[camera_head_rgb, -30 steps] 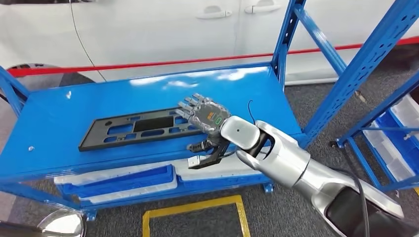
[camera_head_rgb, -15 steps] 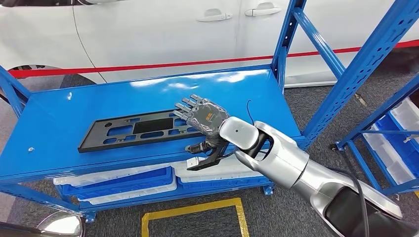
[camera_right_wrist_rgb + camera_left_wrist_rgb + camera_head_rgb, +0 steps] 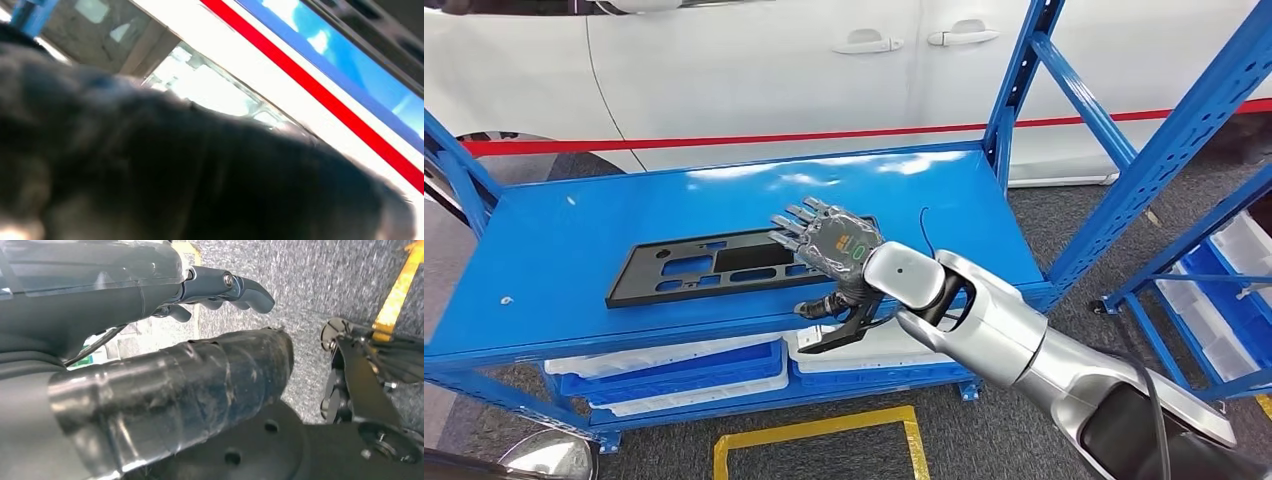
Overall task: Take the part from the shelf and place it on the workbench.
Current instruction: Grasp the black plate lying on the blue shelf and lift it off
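Since a second ago the whole head view has shifted a little to the right, so the camera has moved rather than the shelf; against that, the right hand has crept slightly further over the near end of the part.

Largest first: the blue shelf carries the part, a long flat black panel with several cut-out windows. Its long axis runs along the shelf's length, roughly left to right in the head view, with the right end tipped slightly away from the robot.

Right hand: fingers are spread and laid out over the panel's right end, thumb pointing left near the shelf's front edge. Nothing is grasped yet; whether the fingers touch the panel I cannot tell.

Left hand: hangs low over grey floor, fingers loosely curled and apart, holding nothing.

By my judgement the task is at its start: the reach is nearly complete, while grasp, lift, carry and placing on the counter all remain.
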You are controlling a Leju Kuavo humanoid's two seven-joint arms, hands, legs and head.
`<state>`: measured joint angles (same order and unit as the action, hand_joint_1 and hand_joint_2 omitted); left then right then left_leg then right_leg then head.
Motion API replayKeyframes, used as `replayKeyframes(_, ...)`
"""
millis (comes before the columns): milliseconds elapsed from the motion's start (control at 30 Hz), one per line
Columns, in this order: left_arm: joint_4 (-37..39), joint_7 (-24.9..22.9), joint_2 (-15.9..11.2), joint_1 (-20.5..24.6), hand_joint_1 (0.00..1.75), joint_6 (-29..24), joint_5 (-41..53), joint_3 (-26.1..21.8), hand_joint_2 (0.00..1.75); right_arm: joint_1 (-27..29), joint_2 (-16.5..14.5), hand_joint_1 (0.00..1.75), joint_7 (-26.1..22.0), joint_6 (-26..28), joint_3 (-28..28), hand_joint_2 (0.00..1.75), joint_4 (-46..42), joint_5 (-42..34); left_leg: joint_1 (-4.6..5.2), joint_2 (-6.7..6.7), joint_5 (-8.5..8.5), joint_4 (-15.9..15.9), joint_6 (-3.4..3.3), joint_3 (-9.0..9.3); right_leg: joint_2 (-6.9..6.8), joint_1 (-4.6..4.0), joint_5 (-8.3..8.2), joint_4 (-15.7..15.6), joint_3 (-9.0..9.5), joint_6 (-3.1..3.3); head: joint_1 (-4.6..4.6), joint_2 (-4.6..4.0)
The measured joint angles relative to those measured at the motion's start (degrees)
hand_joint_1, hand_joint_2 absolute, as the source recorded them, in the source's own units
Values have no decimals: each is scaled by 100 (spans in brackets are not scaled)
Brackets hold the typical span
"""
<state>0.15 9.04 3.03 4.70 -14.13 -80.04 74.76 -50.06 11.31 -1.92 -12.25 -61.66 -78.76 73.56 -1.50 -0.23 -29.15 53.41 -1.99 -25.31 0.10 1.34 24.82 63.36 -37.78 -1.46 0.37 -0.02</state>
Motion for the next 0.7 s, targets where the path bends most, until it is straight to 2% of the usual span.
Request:
replayKeyframes(67,0,-27,1,-6,0,-29,0,-7,0,20,-1,0,0,-2,0,0,-4,2,4,1,-27,-7,-13,47,5,8,237,625,-375,-29,-1,0)
replayKeyframes(100,1,-39,0,-12,0,-45,0,-7,0,41,-1,0,0,-3,0,0,-5,4,1,-3,-56,-3,-7,81,3,21,281,863,-548,-53,-1,0)
replayKeyframes(133,1,-49,-2,-20,0,-54,0,-7,0,60,-1,0,0,-3,0,0,-5,4,-5,-12,-93,-1,6,127,0,38,228,941,-646,-77,-1,0)
replayKeyframes(167,1,-55,-4,-31,0,-57,0,-8,0,71,-1,0,0,-4,0,0,-5,5,-18,-24,-143,2,31,192,-5,57,66,800,-637,-97,-1,0)
replayKeyframes(233,1,-62,-3,-61,0,-57,0,-9,0,80,3,0,0,-4,0,0,-3,6,-47,-44,-268,12,104,337,-10,85,-366,136,-415,-127,0,0)
replayKeyframes(267,1,-63,-2,-65,0,-50,0,-10,0,83,8,0,0,-8,-1,0,-1,6,-58,-45,-327,31,153,381,-7,70,-484,-144,-326,-115,1,0)
replayKeyframes(300,2,-65,-2,-61,0,-36,0,-10,0,87,7,0,-4,-13,-2,0,0,6,-59,-42,-371,52,202,377,0,49,-510,-302,-278,-63,-2,0)
replayKeyframes(367,2,-73,-1,-28,0,22,0,-21,0,92,1,0,-14,-23,-6,0,-19,7,-65,-25,-403,60,279,334,3,-13,-406,-349,-296,81,5,0)
replayKeyframes(400,2,-74,-1,-9,0,49,0,-31,0,93,0,0,-18,-24,-7,0,-31,9,-67,-23,-392,66,313,320,-4,-18,-363,-363,-277,156,13,0)
replayKeyframes(433,2,-72,-1,7,0,66,0,-42,0,92,6,0,-16,-23,-7,0,-41,12,-76,-18,-354,163,338,287,-10,-18,-331,-391,-236,203,22,0)
replayKeyframes(467,2,-67,-1,18,0,73,0,-50,0,95,15,0,-14,-22,-6,0,-42,14,-78,-14,-313,385,363,189,-13,-11,-304,-431,-158,248,23,0)
replayKeyframes(500,2,-60,-1,26,0,79,0,-55,0,108,23,0,-12,-23,-6,0,-37,16,-81,-12,-313,728,381,12,-16,0,-273,-494,-58,281,25,0)
replayKeyframes(533,2,-54,-1,25,0,85,0,-55,0,130,28,0,-15,-26,-8,0,-30,16,-82,-7,-384,1126,387,-222,-16,0,-243,-551,46,299,21,0)
replayKeyframes(600,2,-39,-1,21,0,104,0,-55,0,170,38,0,-25,-33,-11,0,-10,15,-72,-6,-713,1718,387,-685,-15,-15,-174,-616,207,313,21,0)
replayKeyframes(633,2,-28,-2,18,0,110,0,-55,0,172,41,0,-28,-36,-13,0,-4,14,-63,-6,-819,1808,371,-854,-9,-26,-135,-628,269,317,21,0)
replayKeyframes(667,2,-20,-2,11,0,117,0,-55,0,163,43,0,-28,-37,-13,0,-2,14,-49,-6,-772,1734,342,-957,0,-39,-96,-630,326,320,22,0)
replayKeyframes(700,2,-14,-3,5,0,123,0,-55,0,144,43,0,-28,-37,-13,0,-2,14,-27,-6,-540,1494,298,-986,10,-52,-57,-629,383,321,21,0)
